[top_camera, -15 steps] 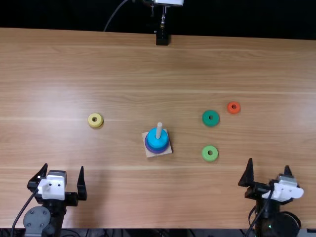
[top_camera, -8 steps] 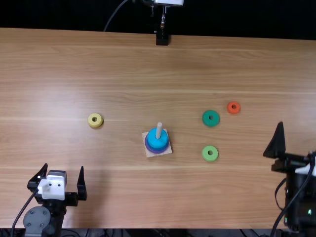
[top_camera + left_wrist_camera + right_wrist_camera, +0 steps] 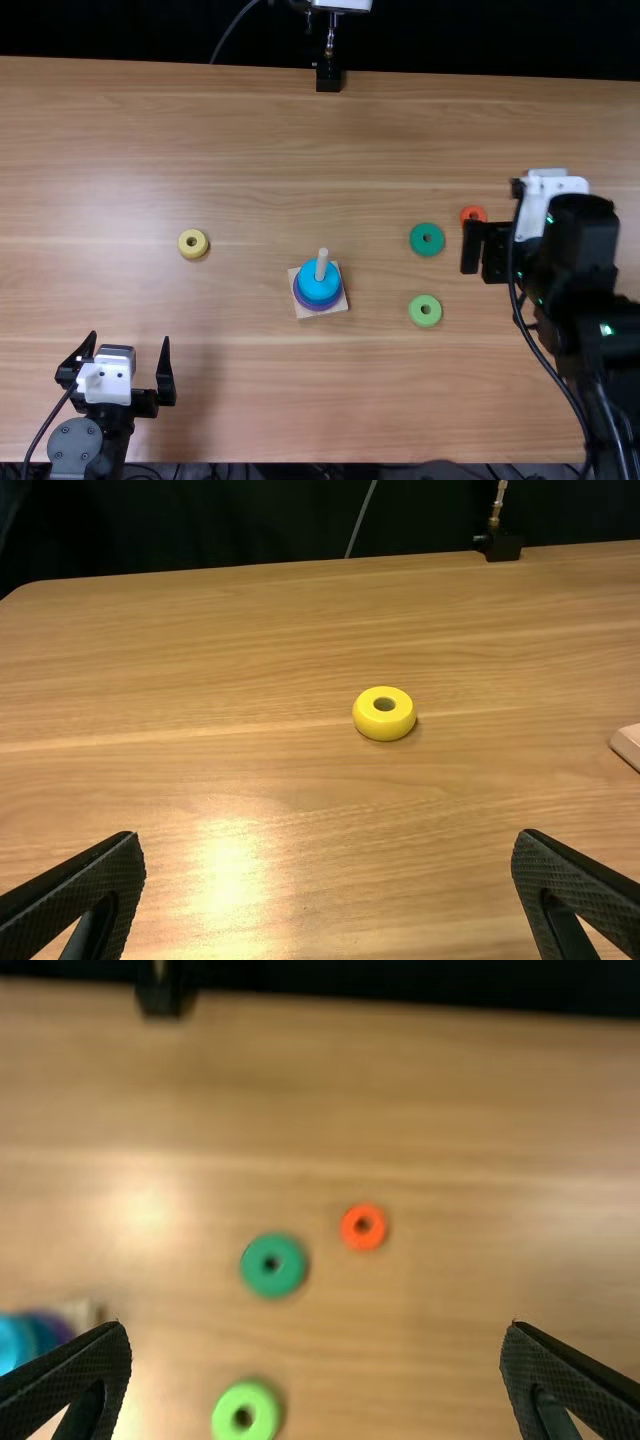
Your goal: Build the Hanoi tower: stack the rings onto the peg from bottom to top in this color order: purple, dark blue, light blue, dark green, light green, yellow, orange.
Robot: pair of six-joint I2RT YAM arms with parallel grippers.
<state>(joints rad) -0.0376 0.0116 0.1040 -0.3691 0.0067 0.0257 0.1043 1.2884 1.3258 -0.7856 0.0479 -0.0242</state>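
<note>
In the top view, the left arm comes in between 7 and 8 o'clock, drawn back, with its left gripper at 8 o'clock and both black fingers pointing toward 12. A white bracket caps the wrist, and a black cable runs beside it. The left wrist view has the fingers spread wide at 8 and 4 o'clock, nothing between the tips.

The right arm enters near 4 o'clock and extends much farther, its right gripper out at 3. Small green lights glow on its black housing. In the right wrist view, its fingers stand wide apart at 8 and 4 o'clock.
</note>
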